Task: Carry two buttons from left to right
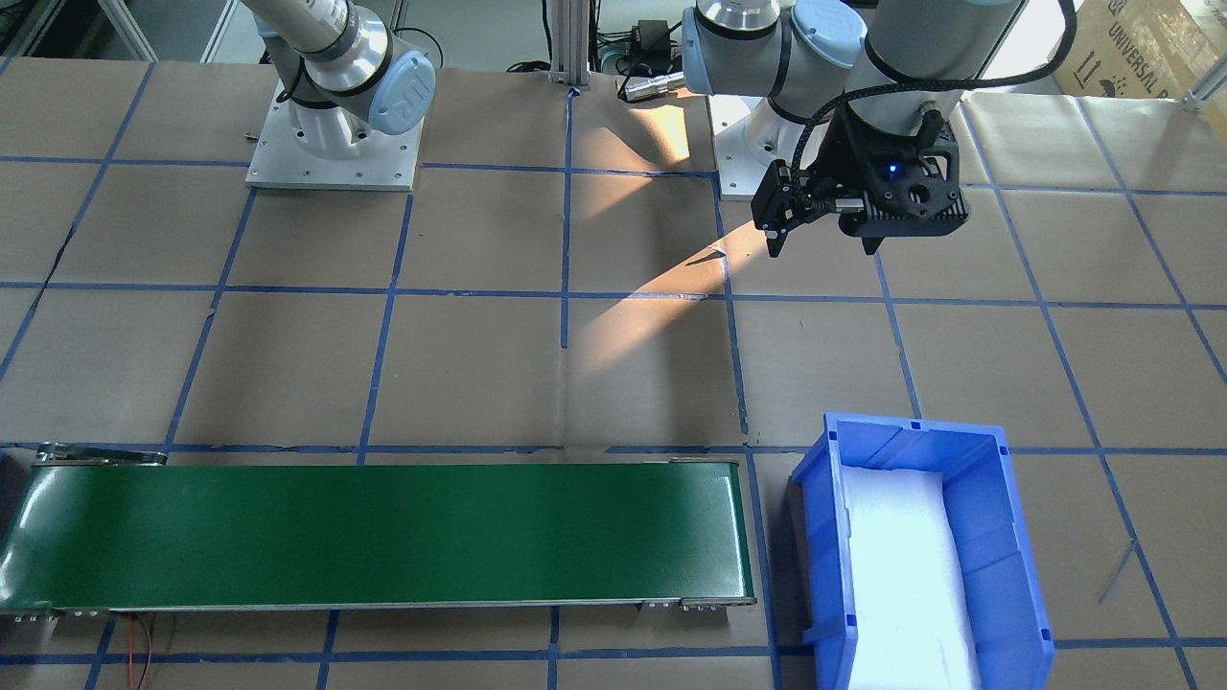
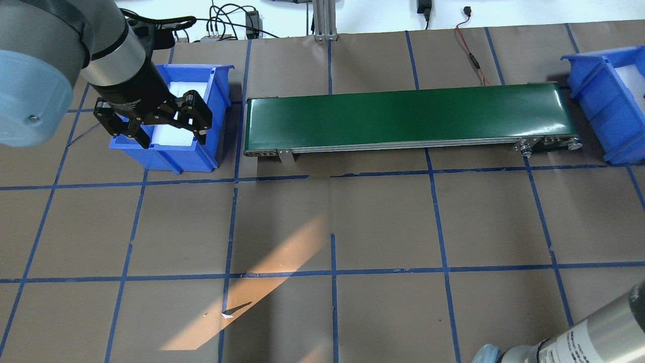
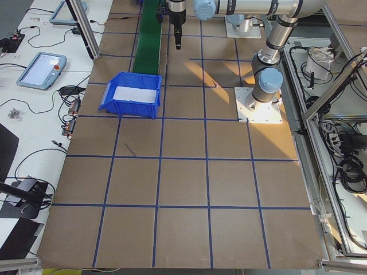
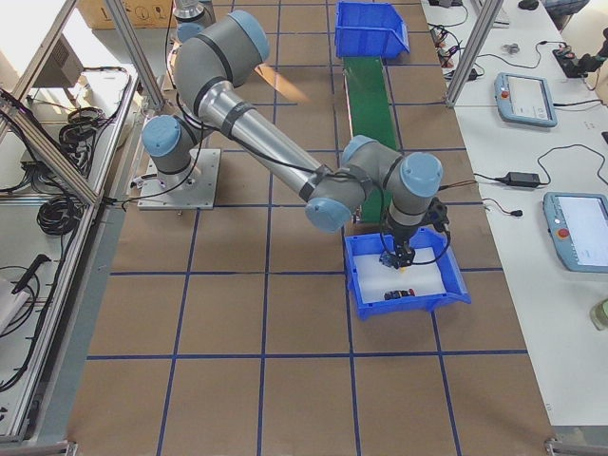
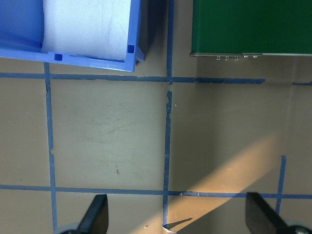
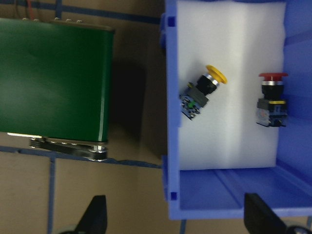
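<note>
**Two buttons (image 6: 204, 91) down in the right bin (image 6: 224, 190)**

Yellow button (image 6: 204, 91) lies on its side on the white foam (image 6: 229, 141), base close to the wall nearest the conveyor belt (image 2: 403, 116). Red button (image 6: 271, 100) lies well apart from it, by the opposite wall. The foam is likely there to cushion drops.

Right gripper (image 6: 178, 217) hangs above this bin, fingers spread wide with nothing between them, which reads as a release posture. Left gripper (image 2: 174, 136) hangs raised over the table (image 5: 107, 131) on the robot's side of the left bin (image 2: 166, 156), equally wide and empty. That bin shows foam only, and the belt carries no button.

Judgement: the transfer looks complete.
</note>
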Controlling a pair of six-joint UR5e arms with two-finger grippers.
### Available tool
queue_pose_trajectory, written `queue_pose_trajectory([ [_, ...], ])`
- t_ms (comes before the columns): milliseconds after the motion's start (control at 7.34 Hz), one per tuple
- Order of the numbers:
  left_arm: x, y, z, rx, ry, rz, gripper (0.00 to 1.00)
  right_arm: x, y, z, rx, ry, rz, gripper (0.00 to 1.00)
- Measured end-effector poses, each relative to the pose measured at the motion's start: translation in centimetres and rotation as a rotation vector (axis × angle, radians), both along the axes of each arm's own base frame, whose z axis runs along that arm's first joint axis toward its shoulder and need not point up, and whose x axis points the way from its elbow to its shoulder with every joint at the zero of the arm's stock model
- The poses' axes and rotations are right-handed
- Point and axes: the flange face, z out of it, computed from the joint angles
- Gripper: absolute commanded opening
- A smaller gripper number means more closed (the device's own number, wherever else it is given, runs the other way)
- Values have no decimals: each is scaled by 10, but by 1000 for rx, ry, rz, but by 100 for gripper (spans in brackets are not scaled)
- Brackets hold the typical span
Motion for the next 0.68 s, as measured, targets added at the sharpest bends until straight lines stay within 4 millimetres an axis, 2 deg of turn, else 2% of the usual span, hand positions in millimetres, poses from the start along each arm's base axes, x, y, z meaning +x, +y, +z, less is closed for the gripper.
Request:
queue_pose_trajectory([
  [136,0,0,1,-1,0,0,100,53,26,31,-16,16,-25,100],
  [272,0,0,1,-2,0,-1,100,103,48,51,-32,31,-32,100],
  [409,0,0,1,-2,0,0,100,147,58,61,-46,35,-40,100],
  [681,0,0,1,-3,0,0,100,247,56,78,-90,31,-58,100],
])
